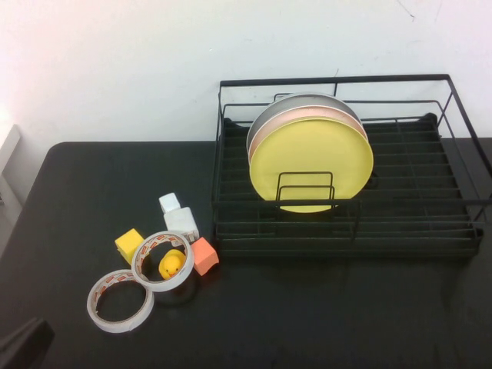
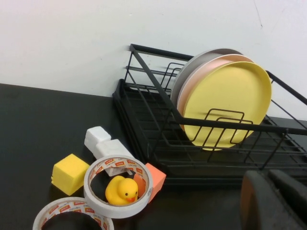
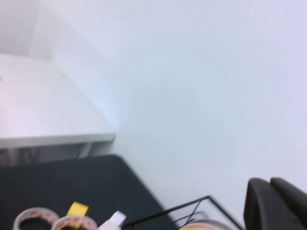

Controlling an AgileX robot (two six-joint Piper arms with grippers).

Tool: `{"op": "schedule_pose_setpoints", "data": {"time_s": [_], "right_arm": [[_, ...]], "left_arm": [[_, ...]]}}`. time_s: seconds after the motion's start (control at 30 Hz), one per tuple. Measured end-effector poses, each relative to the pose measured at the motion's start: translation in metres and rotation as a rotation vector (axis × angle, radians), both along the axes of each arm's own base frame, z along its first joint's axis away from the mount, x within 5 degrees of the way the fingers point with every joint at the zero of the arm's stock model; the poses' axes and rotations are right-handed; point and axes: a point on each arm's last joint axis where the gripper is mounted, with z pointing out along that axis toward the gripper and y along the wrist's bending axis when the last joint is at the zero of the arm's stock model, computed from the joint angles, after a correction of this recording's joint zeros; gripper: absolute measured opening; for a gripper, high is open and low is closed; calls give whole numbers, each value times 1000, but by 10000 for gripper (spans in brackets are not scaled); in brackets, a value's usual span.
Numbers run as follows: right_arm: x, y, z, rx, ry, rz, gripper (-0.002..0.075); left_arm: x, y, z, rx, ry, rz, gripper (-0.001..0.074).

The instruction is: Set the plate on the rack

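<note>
The yellow plate [image 1: 311, 163] stands upright in the black wire rack [image 1: 346, 231], frontmost of three plates, on a black table [image 1: 323, 315] against a white wall [image 1: 115, 61]. The left gripper [image 2: 276, 201] sits low at the table's near-left corner, the right gripper [image 3: 276, 203] is raised toward the wall — both are closed.

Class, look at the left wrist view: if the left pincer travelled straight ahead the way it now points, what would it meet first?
Probably the black wire dish rack, at its near front rail, with the upright bright yellow round plate behind it. The left pincer shows only at the frame's edge, so depth is uncertain.
</note>
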Motion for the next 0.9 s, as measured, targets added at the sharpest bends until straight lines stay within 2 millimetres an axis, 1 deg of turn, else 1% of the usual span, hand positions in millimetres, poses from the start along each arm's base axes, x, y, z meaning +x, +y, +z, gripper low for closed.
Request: {"op": "schedule_pose_setpoints", "data": {"time_s": [0.1, 0.2, 0.3, 0.43, 0.53, 0.63, 0.73, 0.9], "right_arm": [[-24, -7, -5, 20, -73, -27, 0], [-43, -12, -5, 31, -135, -37, 0], [-57, -14, -7, 33, -165, -21, 0], [-68, -12, -15, 6, -156, 44, 0], [-66, -11, -22, 22, -111, 45, 0], [-56, -15, -33, 68, -63, -28, 0], [-47, -18, -50, 67, -40, -101, 0], [-50, -23, -77, 42, -31, -148, -1]], "left_arm": [[0, 0, 0, 2, -1, -1, -1], [0, 0, 0, 6, -4, -3, -1], [0, 0, 0, 6, -4, -3, -1], [0, 0, 0, 6, -4, -5, -1], [0, 0, 0, 7, -4, -5, -1], [0, 0, 0, 7, -4, -5, -1], [0, 0, 0, 9, -6, -5, -1], [0, 0, 0, 9, -5, -5, -1]]}}
